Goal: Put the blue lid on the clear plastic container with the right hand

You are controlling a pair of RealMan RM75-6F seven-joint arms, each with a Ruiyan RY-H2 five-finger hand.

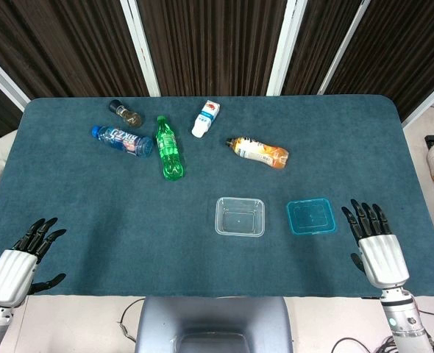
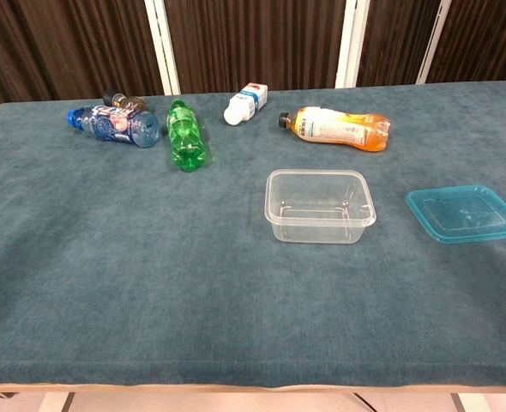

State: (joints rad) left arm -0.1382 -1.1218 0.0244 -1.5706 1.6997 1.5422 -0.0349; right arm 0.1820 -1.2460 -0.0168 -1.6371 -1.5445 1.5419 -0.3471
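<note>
1. Nearest the camera, the right hand (image 1: 375, 239) is seen at the tabletop's (image 1: 129, 220) near edge, fingers spread, nothing held.
2. The left hand (image 1: 27, 255) is likewise seen released at the opposite near corner.
3. The blue lid (image 1: 311, 216) is laid flat just beside the right hand's fingertips.
4. The clear plastic container (image 1: 240, 216) is set upright and uncovered, near the lid but apart from it.
5. Further back, an orange bottle (image 1: 260, 152), a white bottle (image 1: 206, 118), a green bottle (image 1: 168, 147), a blue bottle (image 1: 121, 140) and a small dark bottle (image 1: 125, 112) are laid on their sides.
</note>
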